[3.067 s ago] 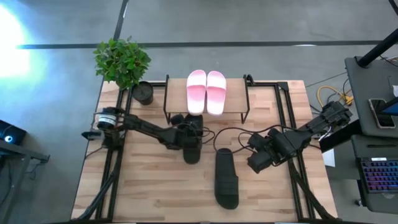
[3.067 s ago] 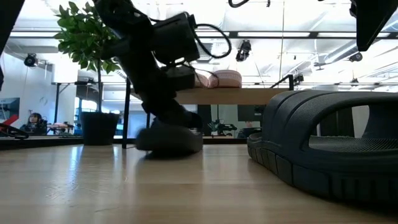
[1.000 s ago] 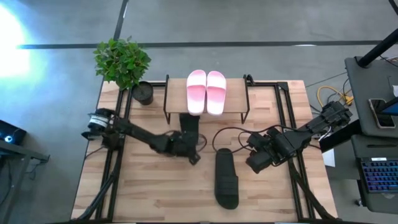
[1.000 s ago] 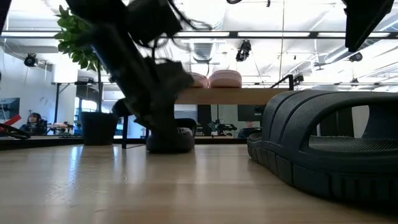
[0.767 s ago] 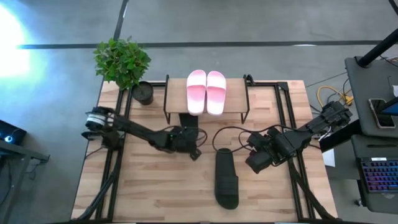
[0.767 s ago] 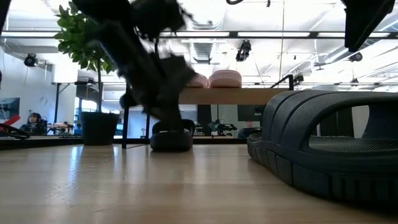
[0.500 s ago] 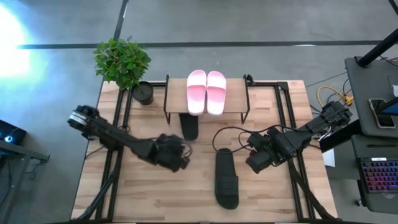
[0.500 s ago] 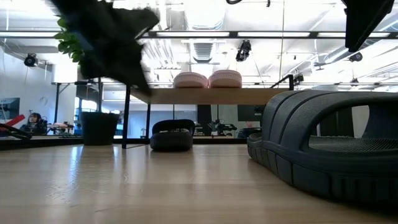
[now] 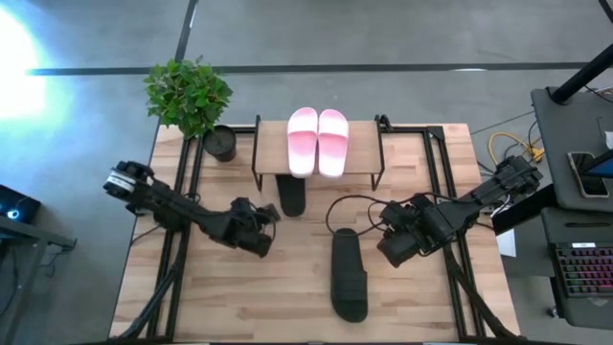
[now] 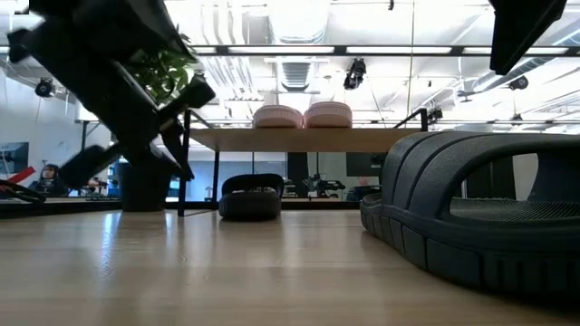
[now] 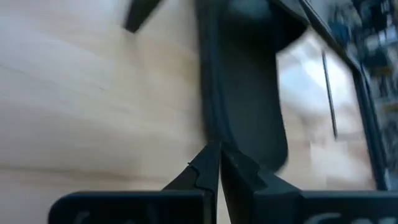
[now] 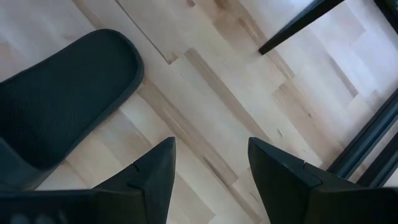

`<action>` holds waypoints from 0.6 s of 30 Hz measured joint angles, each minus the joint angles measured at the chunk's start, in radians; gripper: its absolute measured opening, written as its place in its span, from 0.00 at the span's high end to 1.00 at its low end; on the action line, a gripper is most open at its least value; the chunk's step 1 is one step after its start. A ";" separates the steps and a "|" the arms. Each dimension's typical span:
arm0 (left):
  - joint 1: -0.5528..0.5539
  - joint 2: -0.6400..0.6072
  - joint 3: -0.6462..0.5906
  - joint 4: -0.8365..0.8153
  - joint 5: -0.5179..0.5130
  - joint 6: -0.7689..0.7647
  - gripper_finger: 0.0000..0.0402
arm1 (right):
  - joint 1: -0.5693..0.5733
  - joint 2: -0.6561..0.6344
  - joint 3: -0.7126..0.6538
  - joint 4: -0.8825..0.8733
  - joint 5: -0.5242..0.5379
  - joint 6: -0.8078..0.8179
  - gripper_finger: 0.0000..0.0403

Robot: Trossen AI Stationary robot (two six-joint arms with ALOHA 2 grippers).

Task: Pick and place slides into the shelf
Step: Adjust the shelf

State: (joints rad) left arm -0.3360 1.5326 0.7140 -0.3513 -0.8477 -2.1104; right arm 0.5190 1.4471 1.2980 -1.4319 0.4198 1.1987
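Hiding under the shelf (image 9: 359,163) overhead, one black slide (image 10: 251,196) shows low.

Pink slides (image 9: 318,140); black slides (image 9: 349,273); light wooden shelf (image 9: 364,149)

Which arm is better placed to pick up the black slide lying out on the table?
Right. The right gripper is open beside the black slide; the left gripper is shut and farther off.
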 joint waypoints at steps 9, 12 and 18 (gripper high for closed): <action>0.154 0.011 -0.020 0.169 0.006 0.069 1.00 | 0.000 0.000 0.000 0.000 0.009 0.009 0.52; 0.223 0.033 -0.021 0.269 0.054 0.211 1.00 | 0.000 0.000 0.000 0.000 0.014 0.009 0.52; 0.303 0.091 -0.022 0.297 0.143 0.258 1.00 | 0.000 0.000 0.000 0.000 0.023 0.020 0.52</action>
State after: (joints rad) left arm -0.0329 1.6236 0.6920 -0.0547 -0.7048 -1.8523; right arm 0.5190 1.4471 1.2976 -1.4317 0.4428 1.2190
